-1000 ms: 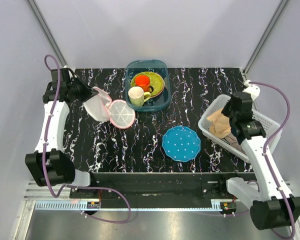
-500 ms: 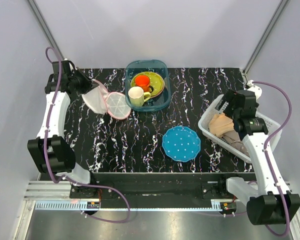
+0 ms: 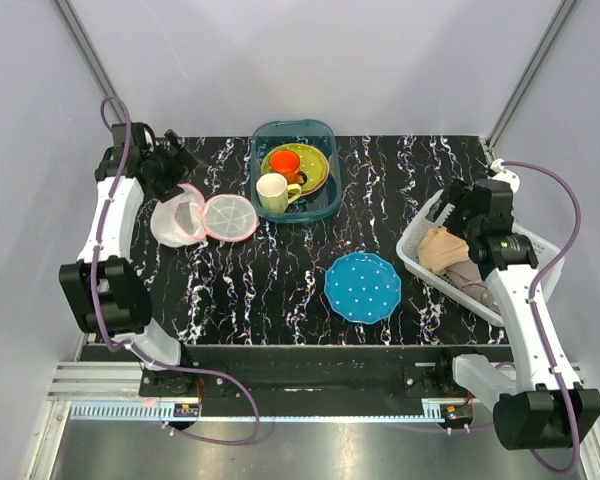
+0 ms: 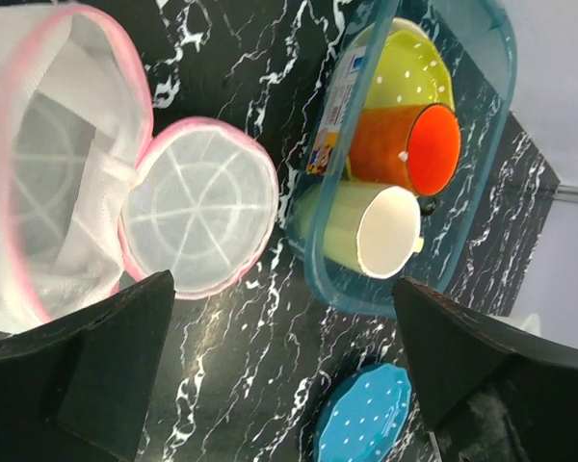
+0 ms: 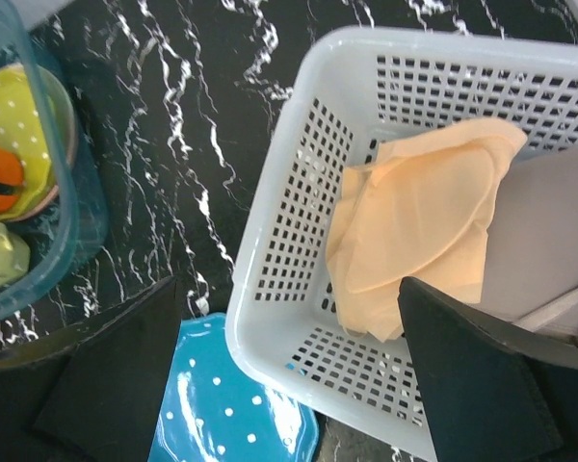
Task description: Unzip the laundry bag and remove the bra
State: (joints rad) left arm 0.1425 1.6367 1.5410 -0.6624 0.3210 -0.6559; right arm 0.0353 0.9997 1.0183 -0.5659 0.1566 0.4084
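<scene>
left gripper [image 3: 178, 161]: spread, empty, over laundry bag [image 3: 202, 217]
right gripper [image 3: 458, 208]: spread, empty, over bra [image 3: 438, 250]
risk: snagging mesh, dragging laundry bag

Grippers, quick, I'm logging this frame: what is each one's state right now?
Left gripper: open, holding nothing.
Right gripper: open, holding nothing.
</scene>
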